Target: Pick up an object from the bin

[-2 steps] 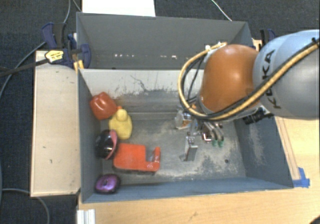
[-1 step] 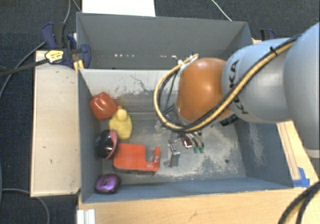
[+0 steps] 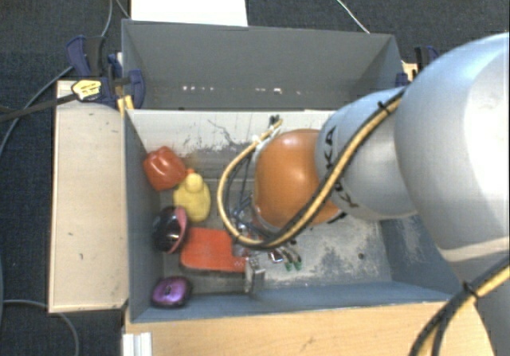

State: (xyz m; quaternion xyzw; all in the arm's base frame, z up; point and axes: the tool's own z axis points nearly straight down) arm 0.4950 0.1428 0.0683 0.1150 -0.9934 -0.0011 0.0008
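My gripper point(image 3: 254, 275) reaches down near the bin's front wall, left of the middle, largely hidden under the arm's orange cover. Its tip stands at the right end of a flat orange-red block point(image 3: 205, 249) that lies on the bin floor. Whether it touches the block I cannot tell. Just left of the block lies a black and pink round thing point(image 3: 169, 229). A small purple thing point(image 3: 170, 291) sits in the front left corner.
A yellow rounded toy point(image 3: 193, 197) and a red-orange pepper-shaped thing point(image 3: 163, 167) lie further back along the left wall. The arm and its cover hang over the bin's middle and right. Bare, scuffed floor shows at the front right.
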